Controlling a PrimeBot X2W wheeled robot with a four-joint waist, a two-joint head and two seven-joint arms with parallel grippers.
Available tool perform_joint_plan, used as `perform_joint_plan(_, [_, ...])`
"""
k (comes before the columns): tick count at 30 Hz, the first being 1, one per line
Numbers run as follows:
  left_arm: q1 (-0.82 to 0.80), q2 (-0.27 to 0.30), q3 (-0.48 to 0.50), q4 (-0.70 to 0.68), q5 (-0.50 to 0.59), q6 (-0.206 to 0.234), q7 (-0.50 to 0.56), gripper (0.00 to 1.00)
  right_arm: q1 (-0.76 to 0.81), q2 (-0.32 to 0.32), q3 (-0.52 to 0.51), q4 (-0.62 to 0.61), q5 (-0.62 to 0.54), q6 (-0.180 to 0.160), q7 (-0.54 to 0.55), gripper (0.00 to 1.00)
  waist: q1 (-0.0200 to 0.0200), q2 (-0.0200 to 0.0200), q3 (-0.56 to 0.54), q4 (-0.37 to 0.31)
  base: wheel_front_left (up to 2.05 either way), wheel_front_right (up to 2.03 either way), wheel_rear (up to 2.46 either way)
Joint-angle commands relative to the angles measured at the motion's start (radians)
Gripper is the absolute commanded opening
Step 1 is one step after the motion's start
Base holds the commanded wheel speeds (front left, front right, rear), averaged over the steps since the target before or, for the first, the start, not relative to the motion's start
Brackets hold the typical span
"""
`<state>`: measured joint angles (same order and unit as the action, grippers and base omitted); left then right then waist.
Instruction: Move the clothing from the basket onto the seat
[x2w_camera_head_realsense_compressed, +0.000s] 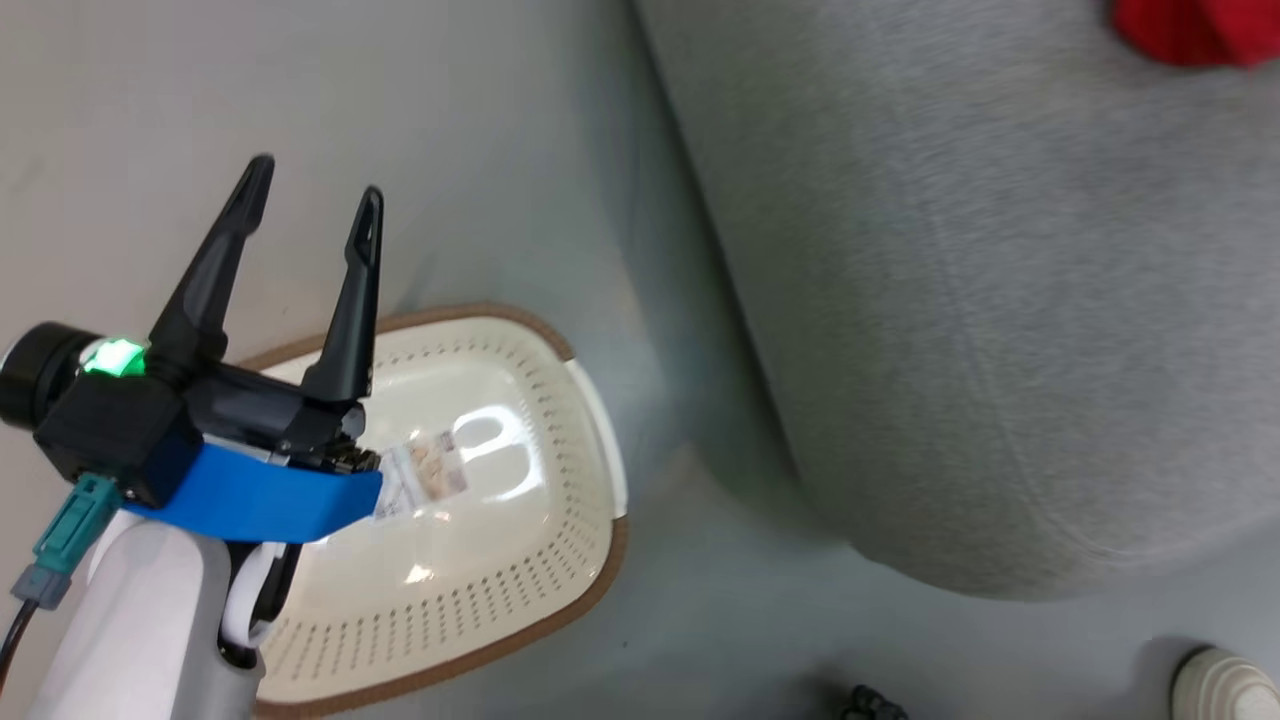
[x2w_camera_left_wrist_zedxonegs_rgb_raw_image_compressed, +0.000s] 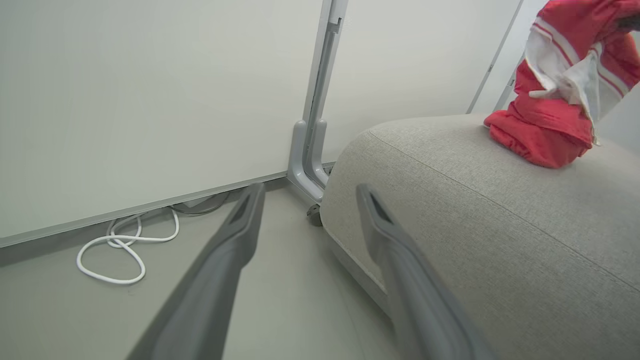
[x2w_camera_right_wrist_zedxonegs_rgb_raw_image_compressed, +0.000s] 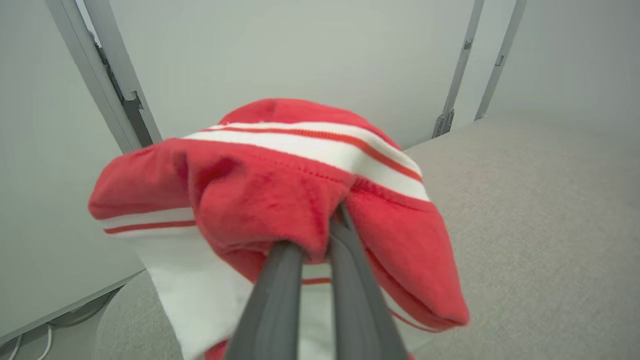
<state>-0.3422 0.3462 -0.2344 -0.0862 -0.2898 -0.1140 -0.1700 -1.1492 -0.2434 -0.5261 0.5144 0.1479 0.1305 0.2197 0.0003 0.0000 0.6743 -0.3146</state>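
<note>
Pinching a fold of the clothing (x2w_camera_right_wrist_zedxonegs_rgb_raw_image_compressed: 280, 175), the right gripper (x2w_camera_right_wrist_zedxonegs_rgb_raw_image_compressed: 320, 235) has its fingers pressed nearly together on the red, white-striped fabric, whose lower end rests on the seat (x2w_camera_right_wrist_zedxonegs_rgb_raw_image_compressed: 525, 210). The left gripper (x2w_camera_head_realsense_compressed: 316, 185) stands spread wide, holding nothing, above the rim of the basket (x2w_camera_head_realsense_compressed: 590, 590), which sits on the floor (x2w_camera_head_realsense_compressed: 500, 150) beside the seat. One red bundle, one basket, one seat.
</note>
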Motion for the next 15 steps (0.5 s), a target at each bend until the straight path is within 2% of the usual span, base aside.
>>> perform_joint_plan(1, [-0.031, -0.003, -0.002, -0.008, 0.008, 0.001, -0.010, 1.00, -0.010, -0.017, -0.023, 0.023, -0.019, 0.000, -0.001, 0.00, -0.0003, 0.0000, 0.090, 0.090, 0.00, 0.00, 0.00])
perform_joint_plan(7, [-0.030, -0.009, -0.017, 0.002, 0.011, 0.005, -0.026, 1.00, 0.043, -0.005, -0.069, 0.133, -0.071, 0.000, -0.029, 0.00, -0.0003, 0.0000, 0.111, 0.108, 0.00, 0.00, 0.00])
perform_joint_plan(8, [-0.029, -0.009, -0.017, 0.007, 0.010, 0.005, -0.029, 1.00, 0.049, -0.001, -0.070, 0.146, -0.077, 0.000, -0.039, 0.06, -0.0003, 0.0000, 0.107, 0.107, 0.00, 0.00, 0.00])
perform_joint_plan(9, [-0.030, -0.010, -0.018, 0.013, 0.008, 0.005, -0.032, 1.00, 0.059, 0.001, -0.071, 0.163, -0.086, 0.000, -0.044, 1.00, -0.0003, 0.0000, 0.101, 0.107, 0.00, 0.00, 0.00])
perform_joint_plan(15, [-0.021, -0.029, -0.031, 0.068, -0.009, 0.001, -0.061, 1.00, 0.120, -0.004, 0.008, 0.209, -0.135, 0.000, -0.123, 1.00, -0.0003, 0.0000, 0.005, 0.105, 0.00, 0.00, 0.00])
